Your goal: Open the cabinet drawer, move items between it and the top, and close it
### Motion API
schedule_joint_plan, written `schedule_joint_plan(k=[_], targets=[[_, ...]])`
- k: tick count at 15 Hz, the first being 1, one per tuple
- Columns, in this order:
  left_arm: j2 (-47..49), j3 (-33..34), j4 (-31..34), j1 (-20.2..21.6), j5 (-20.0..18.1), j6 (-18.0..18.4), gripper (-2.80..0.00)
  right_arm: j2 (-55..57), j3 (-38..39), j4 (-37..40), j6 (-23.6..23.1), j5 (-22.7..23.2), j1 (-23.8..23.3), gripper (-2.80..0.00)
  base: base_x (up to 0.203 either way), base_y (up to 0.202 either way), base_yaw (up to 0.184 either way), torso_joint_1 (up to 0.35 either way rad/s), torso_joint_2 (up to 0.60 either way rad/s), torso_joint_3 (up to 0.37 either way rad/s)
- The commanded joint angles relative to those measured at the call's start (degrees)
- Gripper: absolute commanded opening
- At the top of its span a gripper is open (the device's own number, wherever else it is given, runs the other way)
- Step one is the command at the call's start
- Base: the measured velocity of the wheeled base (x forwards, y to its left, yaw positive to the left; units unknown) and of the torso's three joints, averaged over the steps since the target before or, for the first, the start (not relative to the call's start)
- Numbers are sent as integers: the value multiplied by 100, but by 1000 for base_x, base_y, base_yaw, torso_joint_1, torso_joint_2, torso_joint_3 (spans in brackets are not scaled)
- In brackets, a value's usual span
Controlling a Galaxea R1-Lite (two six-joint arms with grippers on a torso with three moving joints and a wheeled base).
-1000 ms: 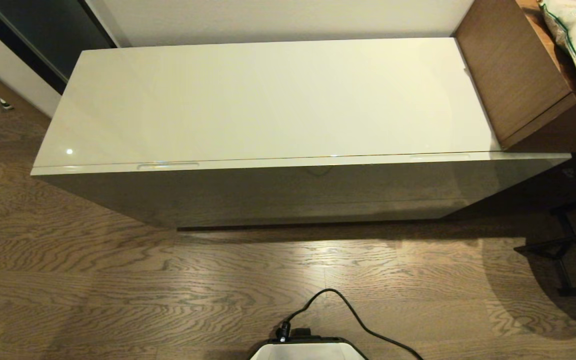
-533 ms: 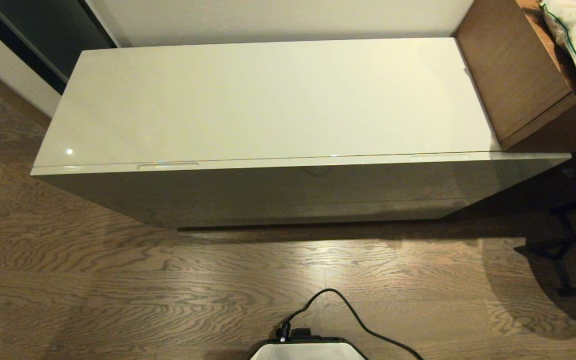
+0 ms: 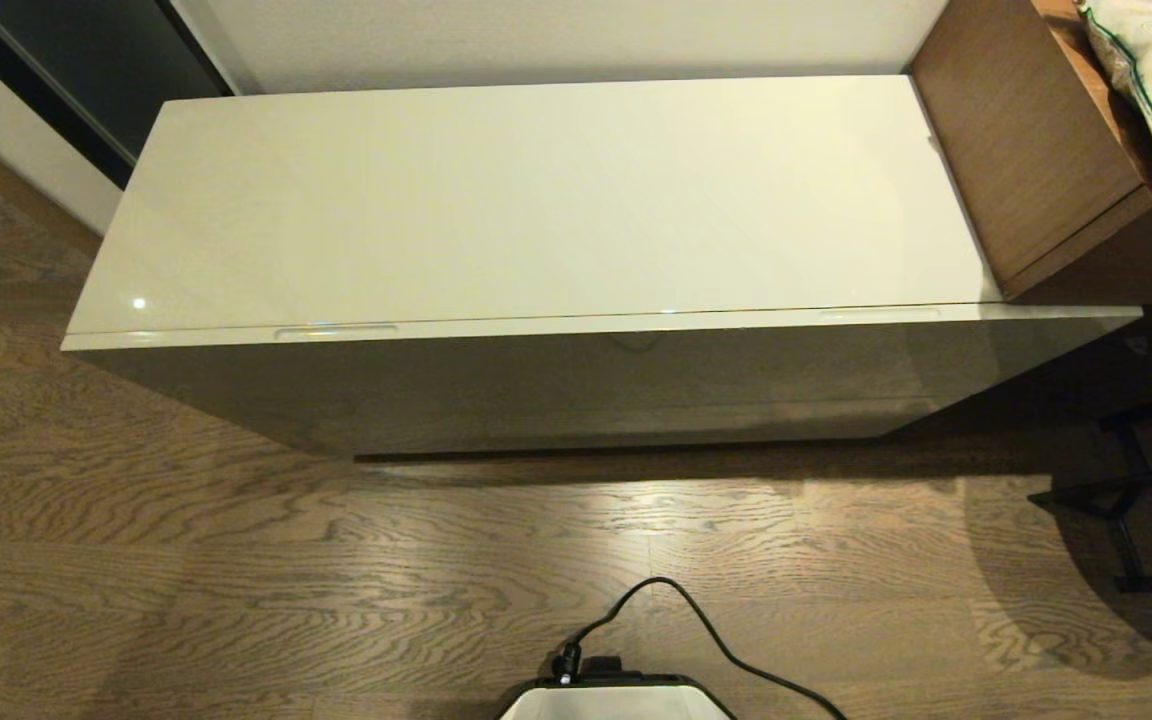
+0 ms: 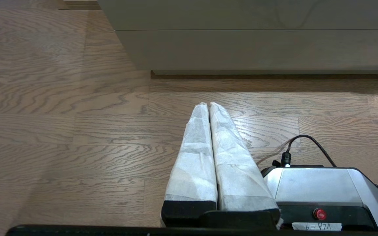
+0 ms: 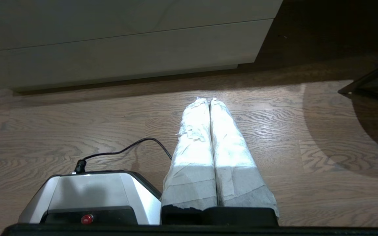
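We find the cabinet drawer fully pushed in beneath the top, its long axis running left to right across the head view, its front panel facing the robot. The two rim slots sit near either end. The top is bare and glossy. The left claw and right claw hang low over the wooden floor, both pressed together, gripping nothing, pointing toward the cabinet's base.
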Motion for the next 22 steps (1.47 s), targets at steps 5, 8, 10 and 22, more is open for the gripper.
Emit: schedule_joint_plan(k=[5,8,10,22], targets=[[-2,-1,-2,2,-4,-4,-280,7,0,-2,6,-9,4,-280,0,0,0,0,0,0],[-2,-1,-2,2,-4,3,-280,7,0,-2,6,-10,4,-280,0,0,0,0,0,0],[-2,-1,7,2,-4,-4,-280,7,0,-2,6,-10,-3,-280,0,0,0,0,0,0],[-2,-1,4,2,-4,0,-280,3,9,-64,15,-10,0,-280,0,0,0,0,0,0]])
